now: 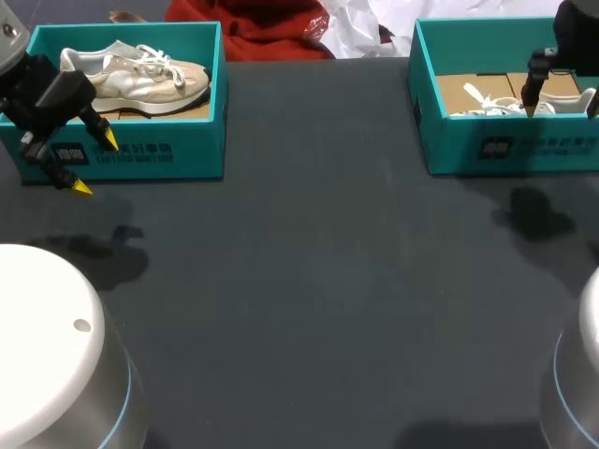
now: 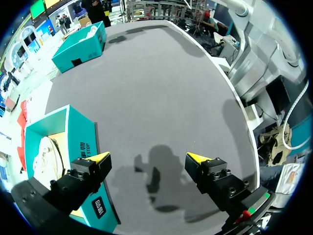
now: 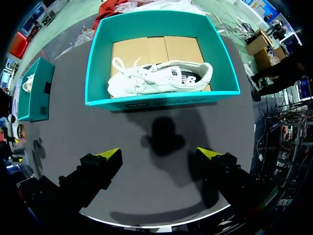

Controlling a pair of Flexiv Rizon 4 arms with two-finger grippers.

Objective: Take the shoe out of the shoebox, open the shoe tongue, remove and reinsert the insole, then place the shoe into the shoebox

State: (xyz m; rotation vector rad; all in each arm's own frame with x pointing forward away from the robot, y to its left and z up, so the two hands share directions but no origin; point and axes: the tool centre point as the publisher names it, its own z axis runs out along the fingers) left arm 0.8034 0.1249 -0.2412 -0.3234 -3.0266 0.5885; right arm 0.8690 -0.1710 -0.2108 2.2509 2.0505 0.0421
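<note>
Evidently wide open and empty: left tool [image 2: 147, 157] beside dark-lettered shoebox [image 2: 83, 142], right tool [image 3: 159, 152] before shoe [image 3: 161, 78].

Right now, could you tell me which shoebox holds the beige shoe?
The left shoebox, beside my left claw; the right shoebox holds a white shoe.

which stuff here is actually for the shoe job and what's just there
For the job:
left teal shoebox, with the beige shoe inside
right teal shoebox, with the white shoe inside
left gripper and right gripper, both open, holding nothing

Just there:
brown cardboard liner under the white shoe
dark table
</note>
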